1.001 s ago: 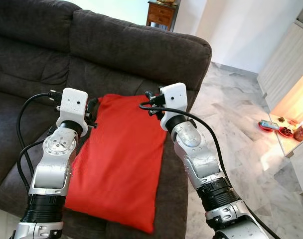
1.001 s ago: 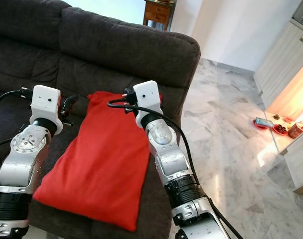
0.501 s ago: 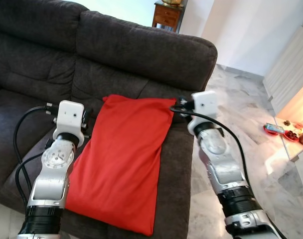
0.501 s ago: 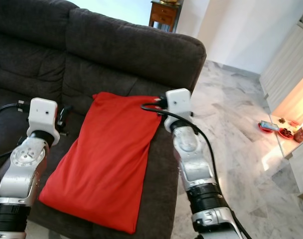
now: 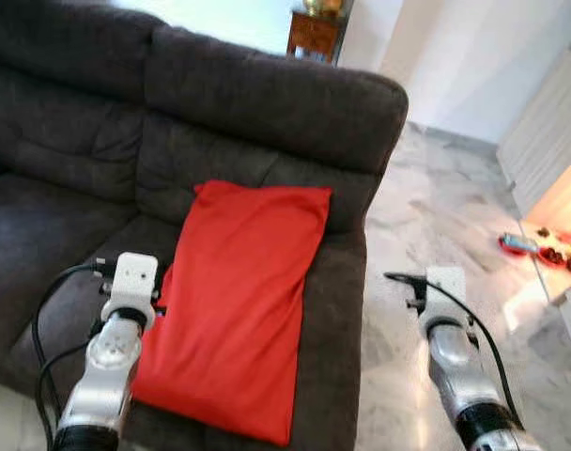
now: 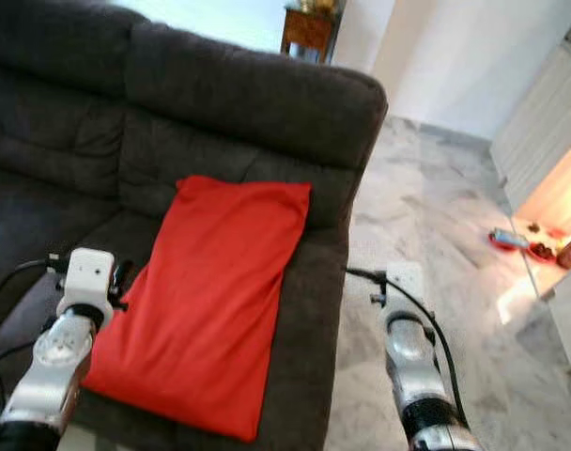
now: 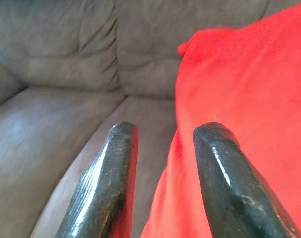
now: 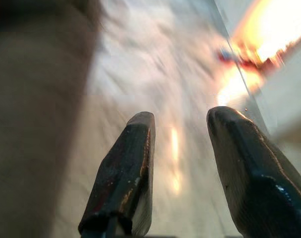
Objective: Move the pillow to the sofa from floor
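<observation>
Red pillow [image 5: 243,301], dk grey sofa [image 5: 267,103]

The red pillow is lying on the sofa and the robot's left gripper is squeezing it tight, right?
Not quite. The red pillow does lie on the sofa, but the left gripper is open and holds nothing: in the left wrist view its fingers are apart, beside the pillow's edge.

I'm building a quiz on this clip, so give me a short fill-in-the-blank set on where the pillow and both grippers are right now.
1. The red pillow lies on the dark ____, its top against the backrest.
2. The left gripper hovers beside the pillow with its fingers ____.
3. The right gripper is out over the marble ____, holding nothing.

Missing words: sofa; open; floor
</observation>
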{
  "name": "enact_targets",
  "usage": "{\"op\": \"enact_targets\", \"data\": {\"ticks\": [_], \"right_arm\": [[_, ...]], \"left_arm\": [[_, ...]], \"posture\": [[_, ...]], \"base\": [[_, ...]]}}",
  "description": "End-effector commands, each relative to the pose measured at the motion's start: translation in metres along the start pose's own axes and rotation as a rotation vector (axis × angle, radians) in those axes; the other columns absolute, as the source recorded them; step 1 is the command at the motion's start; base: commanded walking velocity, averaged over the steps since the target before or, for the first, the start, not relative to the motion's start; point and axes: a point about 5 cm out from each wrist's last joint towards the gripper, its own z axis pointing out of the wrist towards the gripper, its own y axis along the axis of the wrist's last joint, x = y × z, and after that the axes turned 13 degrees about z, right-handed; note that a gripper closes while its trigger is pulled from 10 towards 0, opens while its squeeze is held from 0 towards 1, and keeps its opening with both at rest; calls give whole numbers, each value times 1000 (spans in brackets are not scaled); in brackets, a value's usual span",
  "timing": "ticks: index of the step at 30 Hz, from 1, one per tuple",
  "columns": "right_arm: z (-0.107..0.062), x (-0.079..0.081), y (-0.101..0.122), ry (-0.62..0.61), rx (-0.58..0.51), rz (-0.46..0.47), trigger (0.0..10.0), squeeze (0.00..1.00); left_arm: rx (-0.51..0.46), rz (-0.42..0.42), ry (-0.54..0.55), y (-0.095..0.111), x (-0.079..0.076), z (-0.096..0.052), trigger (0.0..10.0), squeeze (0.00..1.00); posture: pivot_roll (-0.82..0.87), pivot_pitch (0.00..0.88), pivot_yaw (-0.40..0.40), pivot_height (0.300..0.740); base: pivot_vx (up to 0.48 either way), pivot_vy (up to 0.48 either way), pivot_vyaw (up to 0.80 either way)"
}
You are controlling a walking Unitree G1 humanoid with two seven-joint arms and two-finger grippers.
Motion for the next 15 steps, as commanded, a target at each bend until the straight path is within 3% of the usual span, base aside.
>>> {"op": "enact_targets", "data": {"ticks": [1, 3, 7, 15], "right_arm": [[1, -23, -4, -93, 22, 35, 10000, 0], [-4, -51, -22, -208, 89, 53, 10000, 0], [-16, -78, -46, -308, 170, 82, 10000, 0], [-43, -81, -97, -313, 325, -1, 10000, 0]], "left_arm": [[3, 14, -7, -3, -3, -1, 10000, 0], [14, 11, -20, -7, -7, -1, 10000, 0], [41, 4, -55, -18, -15, -3, 10000, 0], [147, -48, -161, -43, -42, -9, 10000, 0]], "posture": [[154, 0, -173, 740], [151, 0, -170, 740], [132, 0, -140, 740], [70, 0, -68, 740]], "base": [[0, 0, 0], [0, 0, 0], [0, 0, 0], [0, 0, 0]]}}
